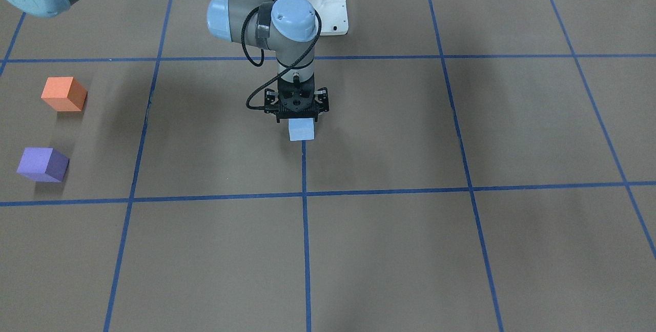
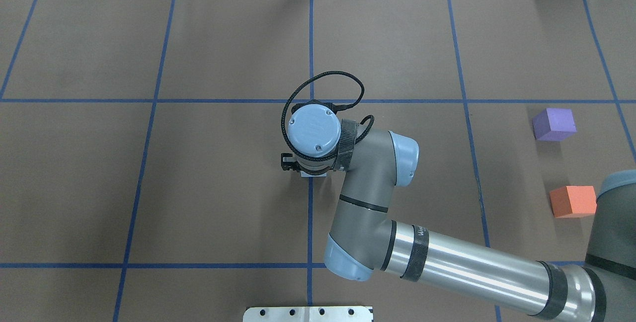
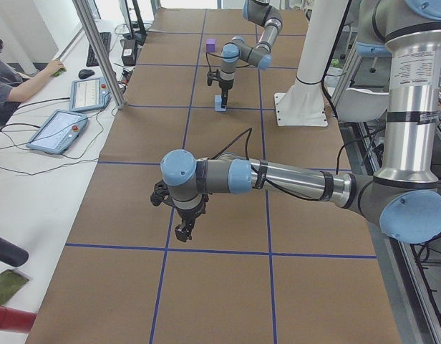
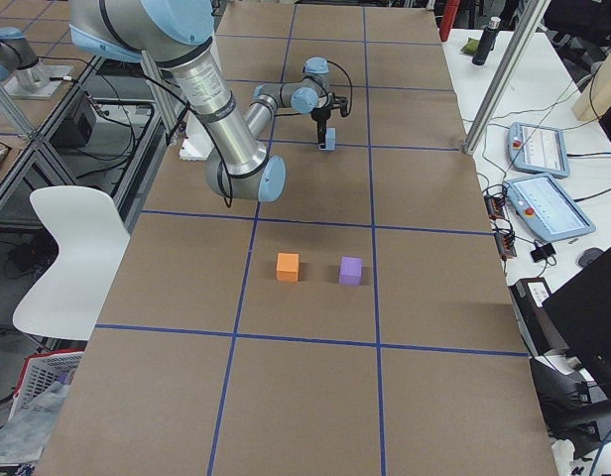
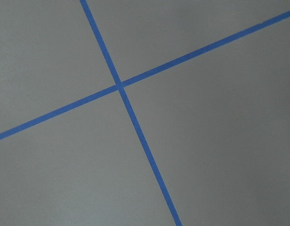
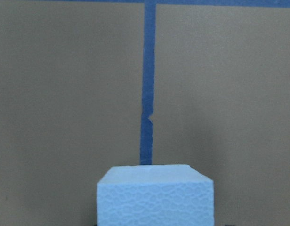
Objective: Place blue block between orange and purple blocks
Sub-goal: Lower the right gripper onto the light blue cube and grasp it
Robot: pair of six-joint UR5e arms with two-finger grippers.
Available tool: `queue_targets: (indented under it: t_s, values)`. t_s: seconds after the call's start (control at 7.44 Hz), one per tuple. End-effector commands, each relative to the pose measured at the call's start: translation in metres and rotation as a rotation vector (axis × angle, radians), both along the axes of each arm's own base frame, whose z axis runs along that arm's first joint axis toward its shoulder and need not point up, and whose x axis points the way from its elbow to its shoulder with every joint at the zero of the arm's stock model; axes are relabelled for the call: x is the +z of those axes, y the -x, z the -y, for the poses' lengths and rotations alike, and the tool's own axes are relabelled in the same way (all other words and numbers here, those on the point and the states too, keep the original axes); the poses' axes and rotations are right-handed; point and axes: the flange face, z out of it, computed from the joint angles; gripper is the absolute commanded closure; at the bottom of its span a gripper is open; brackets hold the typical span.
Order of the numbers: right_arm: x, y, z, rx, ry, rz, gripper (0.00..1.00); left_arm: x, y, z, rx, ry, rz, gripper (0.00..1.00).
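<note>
The light blue block [image 1: 301, 129] stands on a blue tape line at the table's middle and fills the bottom of the right wrist view [image 6: 155, 195]. My right gripper [image 1: 296, 121] points straight down over it, its fingers still wide open, just starting to close. The orange block [image 1: 64, 94] and the purple block [image 1: 43, 164] sit apart from each other far off on my right side, also in the overhead view: orange [image 2: 573, 201], purple [image 2: 554, 124]. My left gripper [image 3: 183, 233] hangs over bare table. It is open.
The brown table cover [image 2: 223, 188] carries a grid of blue tape lines [image 1: 305, 250]. A white mount base [image 1: 335, 9] stands behind the right gripper. Operators' tablets [image 3: 59, 129] lie on the side desk beyond the table's edge.
</note>
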Motion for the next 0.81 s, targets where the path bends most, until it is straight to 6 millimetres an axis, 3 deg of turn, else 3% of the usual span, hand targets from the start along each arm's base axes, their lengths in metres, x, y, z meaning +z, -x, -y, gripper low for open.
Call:
queue_targets:
  t_s: [0.0,0.13,0.27,0.54,0.67]
  values:
    - [-0.002,-0.004,0.001,0.001,-0.001,0.015,1.00,0.001,0.000,-0.001,-0.003,0.006,0.001,0.00]
    - [-0.002,-0.013,0.010,0.013,-0.003,0.015,1.00,0.003,0.000,-0.002,-0.048,0.054,0.001,0.00]
    - [0.009,-0.036,0.022,0.034,-0.004,0.016,1.00,0.019,0.000,-0.019,-0.067,0.088,0.002,0.00]
    - [0.040,-0.138,0.054,0.060,0.046,0.067,1.00,0.030,0.000,-0.034,-0.124,0.061,-0.001,0.00]
    - [0.057,-0.190,0.061,0.048,0.015,0.074,1.00,0.027,0.000,-0.035,-0.158,0.056,-0.008,0.00]
